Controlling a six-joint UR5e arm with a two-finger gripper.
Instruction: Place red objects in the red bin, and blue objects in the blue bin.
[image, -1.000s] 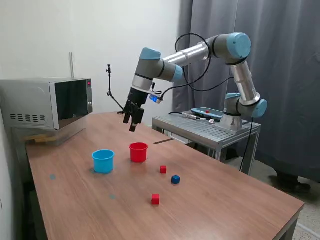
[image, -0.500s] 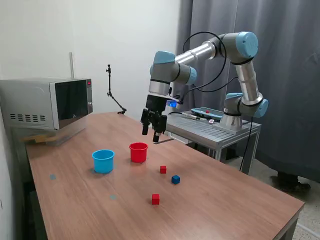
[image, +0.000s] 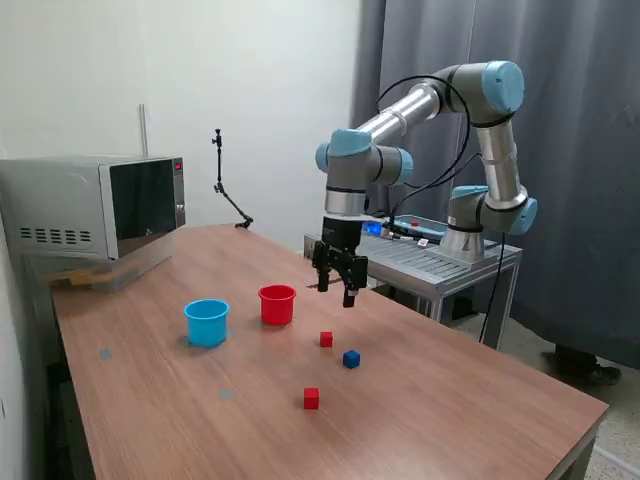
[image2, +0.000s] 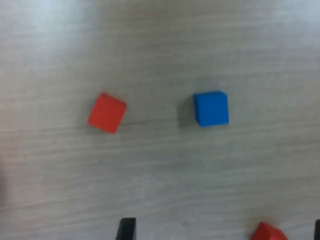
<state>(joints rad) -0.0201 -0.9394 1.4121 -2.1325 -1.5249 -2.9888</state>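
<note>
I am hovering the gripper (image: 336, 290), jaws spread and empty, above the table near the cubes, and aiming to centre before descending.

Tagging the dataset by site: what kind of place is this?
Most likely a robotics lab or test room: a UR5e arm mounted on a metal cart, dark curtains behind, and a microwave on the wooden table.

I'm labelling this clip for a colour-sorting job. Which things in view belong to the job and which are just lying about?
Job: gripper; two red cubes; one blue cube; red cup; light blue cup.

Lying about: microwave; metal side table; thin black stand.
</note>
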